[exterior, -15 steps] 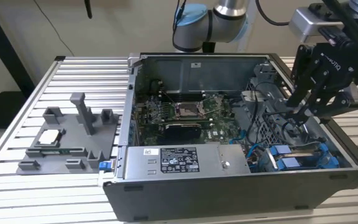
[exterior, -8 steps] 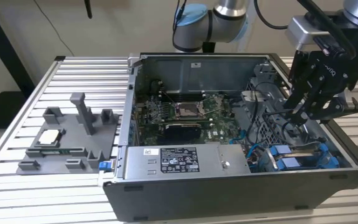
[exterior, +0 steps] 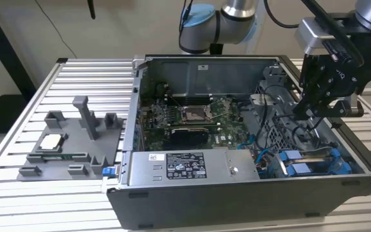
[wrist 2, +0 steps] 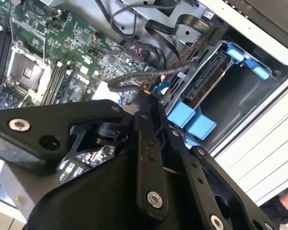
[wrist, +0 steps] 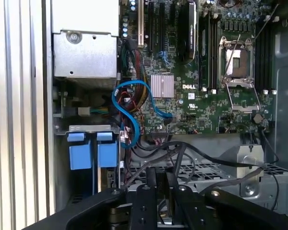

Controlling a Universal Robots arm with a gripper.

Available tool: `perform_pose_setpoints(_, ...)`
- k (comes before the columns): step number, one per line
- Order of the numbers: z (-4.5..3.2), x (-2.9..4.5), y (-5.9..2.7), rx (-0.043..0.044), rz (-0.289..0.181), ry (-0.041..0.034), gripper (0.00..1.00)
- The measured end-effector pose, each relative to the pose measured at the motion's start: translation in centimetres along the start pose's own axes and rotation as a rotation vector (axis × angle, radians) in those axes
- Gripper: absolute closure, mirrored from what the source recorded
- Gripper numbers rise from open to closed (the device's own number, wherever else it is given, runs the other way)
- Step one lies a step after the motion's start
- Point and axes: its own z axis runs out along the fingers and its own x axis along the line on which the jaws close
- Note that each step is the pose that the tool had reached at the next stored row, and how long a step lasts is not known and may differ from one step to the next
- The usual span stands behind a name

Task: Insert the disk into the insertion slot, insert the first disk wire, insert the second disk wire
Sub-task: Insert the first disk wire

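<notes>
I see the disk (exterior: 299, 169) in the bay at the lower right of the exterior view. It is inside the open case (exterior: 237, 203), in the corner just to the exterior view's right of the power box (exterior: 185, 166). It stands on edge in its blue carrier. Its long axis runs along the case's near wall, with the two blue tabs at the end toward the power box and the other end toward the case's right wall. In the second wrist view the disk (wrist 2: 201, 86) shows a dark face between the tabs and a blue end piece. In the first wrist view the disk (wrist: 80, 155) shows its two tabs side by side against a grey bar.

The gripper (exterior: 299, 114) hangs over the right side of the case, above the disk and apart from it. In both wrist views the gripper (wrist 2: 145, 98) (wrist: 161, 179) has its tip in among the black cables (wrist 2: 163, 73) (wrist: 197, 153). It is clamped on one of those cables. A blue cable (wrist: 129, 110) loops from beside the tabs toward the board (wrist: 192, 96).

At the left of the exterior view a grey tray (exterior: 69, 145) lies on the slatted table (exterior: 44, 203), well apart from the gripper.
</notes>
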Motion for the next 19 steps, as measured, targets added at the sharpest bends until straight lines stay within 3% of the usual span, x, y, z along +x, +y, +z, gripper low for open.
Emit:
perform_pose_setpoints(8, 0.06, 0.01, 0.00, 0.0001, 0.000, 0.0043, 0.81)
perform_pose_setpoints(10, 0.14, 0.03, -0.05, 0.0002, 0.000, 0.0090, 0.81)
perform_pose_setpoints(14, 0.40, 0.08, -0.33, -0.0002, 0.001, 0.0246, 0.81)
perform_pose_setpoints(19, 0.73, 0.13, -0.73, 0.0002, 0.002, 0.0523, 0.81)
